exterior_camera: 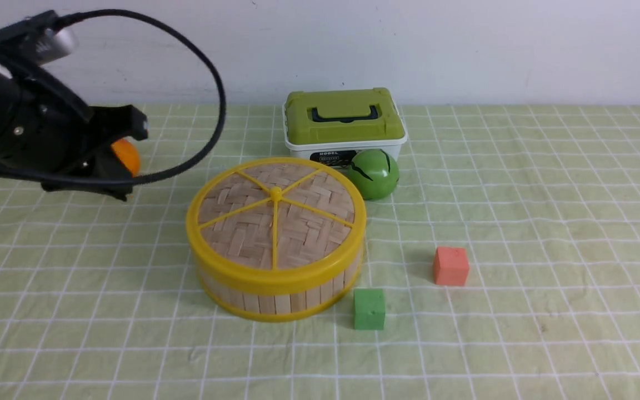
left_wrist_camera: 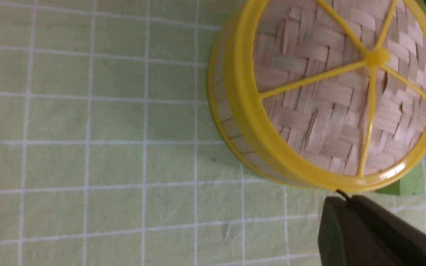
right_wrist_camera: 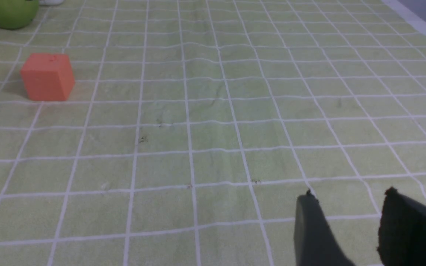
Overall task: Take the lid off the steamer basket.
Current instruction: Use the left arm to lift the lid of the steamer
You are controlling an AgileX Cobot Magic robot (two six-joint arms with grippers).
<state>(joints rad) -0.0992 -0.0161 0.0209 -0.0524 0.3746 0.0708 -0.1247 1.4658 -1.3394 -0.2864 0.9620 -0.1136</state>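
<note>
The lid [exterior_camera: 275, 222], woven bamboo with a yellow rim, spokes and centre knob, sits closed on the steamer basket [exterior_camera: 275, 303] in the middle of the table. Both also show in the left wrist view, the lid [left_wrist_camera: 327, 96] over the basket's slat wall [left_wrist_camera: 231, 122]. My left arm [exterior_camera: 31, 133] hangs above the table to the basket's left and a little behind it, apart from it. My left gripper [left_wrist_camera: 340, 198] is shut and empty. My right gripper [right_wrist_camera: 350, 195] is open and empty over bare cloth; it is out of the front view.
A white box with a green handled lid [exterior_camera: 342, 114] stands behind the basket, a green ball [exterior_camera: 374, 173] beside it. A green cube [exterior_camera: 369, 309] lies by the basket's front right and a red cube [exterior_camera: 450, 266] further right. Something round and orange [exterior_camera: 126, 156] is half hidden behind my left arm.
</note>
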